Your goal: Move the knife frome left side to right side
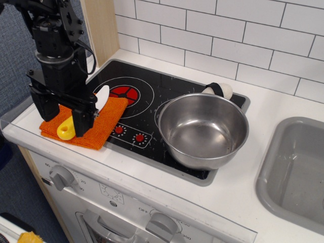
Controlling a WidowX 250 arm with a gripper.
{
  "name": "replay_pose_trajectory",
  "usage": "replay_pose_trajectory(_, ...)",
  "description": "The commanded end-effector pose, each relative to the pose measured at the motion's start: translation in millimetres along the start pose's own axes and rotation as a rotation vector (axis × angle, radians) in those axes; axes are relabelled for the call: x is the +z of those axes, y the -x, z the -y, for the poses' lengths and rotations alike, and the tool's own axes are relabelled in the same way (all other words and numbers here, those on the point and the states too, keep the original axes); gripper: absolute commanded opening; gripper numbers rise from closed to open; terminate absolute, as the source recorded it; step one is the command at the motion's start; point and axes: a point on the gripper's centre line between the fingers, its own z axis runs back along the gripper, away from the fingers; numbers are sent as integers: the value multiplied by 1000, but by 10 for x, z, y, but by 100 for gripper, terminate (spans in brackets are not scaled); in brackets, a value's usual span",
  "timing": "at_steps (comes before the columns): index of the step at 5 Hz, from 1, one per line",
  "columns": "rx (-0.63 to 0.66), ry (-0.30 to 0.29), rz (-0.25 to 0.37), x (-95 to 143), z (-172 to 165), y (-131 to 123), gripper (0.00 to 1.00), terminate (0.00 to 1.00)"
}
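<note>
The knife lies on an orange cloth (104, 124) at the left of the stove. Its yellow handle (66, 130) points toward the front edge and its white blade (103, 94) points back toward the red burner. My black gripper (62, 115) hangs right over the knife's middle, hiding that part. Its two fingers (81, 120) stand apart on either side of the handle. The jaws are open and hold nothing. I cannot tell whether the fingertips touch the cloth.
A steel bowl (203, 129) sits on the right burner of the black cooktop (147, 86). A black-and-white object (218, 90) lies behind the bowl. A grey sink (296, 169) is at the far right. A wooden post (101, 25) and tiled wall stand behind.
</note>
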Motion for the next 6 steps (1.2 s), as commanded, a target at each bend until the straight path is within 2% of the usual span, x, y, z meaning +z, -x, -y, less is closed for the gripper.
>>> replay_pose_trajectory(1,46,-38,23,3,-171,-51,100,0)
replay_pose_trajectory(3,91,-55,23,-134,-278,-94,100,0)
replay_pose_trajectory(6,99,-51,-19,-306,-285,-174,100,0)
